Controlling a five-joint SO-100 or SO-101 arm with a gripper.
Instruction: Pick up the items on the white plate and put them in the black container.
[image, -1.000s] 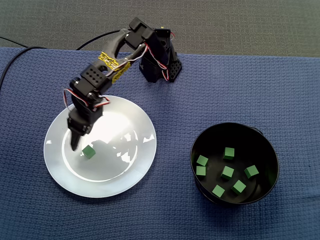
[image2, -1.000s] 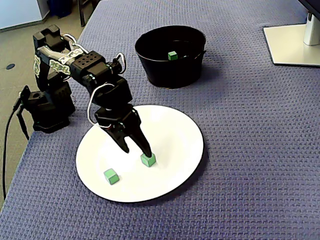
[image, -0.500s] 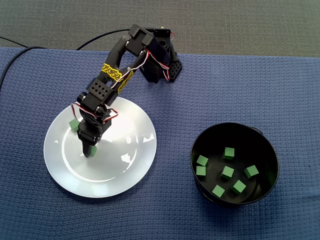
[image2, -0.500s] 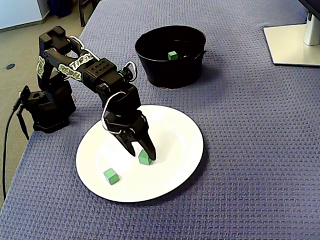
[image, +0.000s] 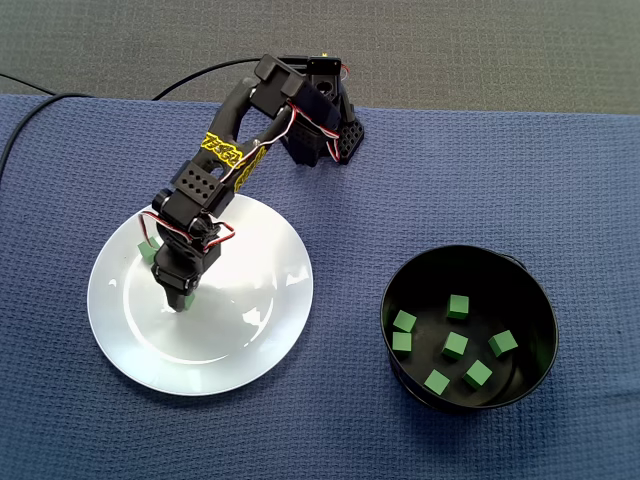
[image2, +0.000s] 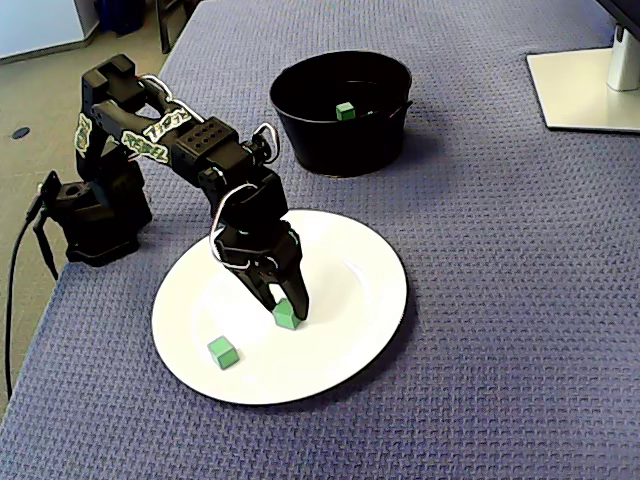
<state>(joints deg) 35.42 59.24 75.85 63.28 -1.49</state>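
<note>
Closing in since a moment ago, the claw (image2: 284, 306) now has its fingers at a cube (image2: 285, 317) near the middle of the plate (image2: 360, 290), well in from the rim with bare white all round. One cube corner points at the plate's near rim. Apart, by that rim, lies a second cube (image2: 223, 352), and the bowl (image2: 340, 140) stands beyond the plate's far rim

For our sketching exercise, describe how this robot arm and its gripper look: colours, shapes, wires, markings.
The arm is blocky black segments on a black base. A patterned yellow band wraps one link. Thin red and white wires loop between joints, and a black cable leaves the base. The gripper has two tapered black fingers.
</note>
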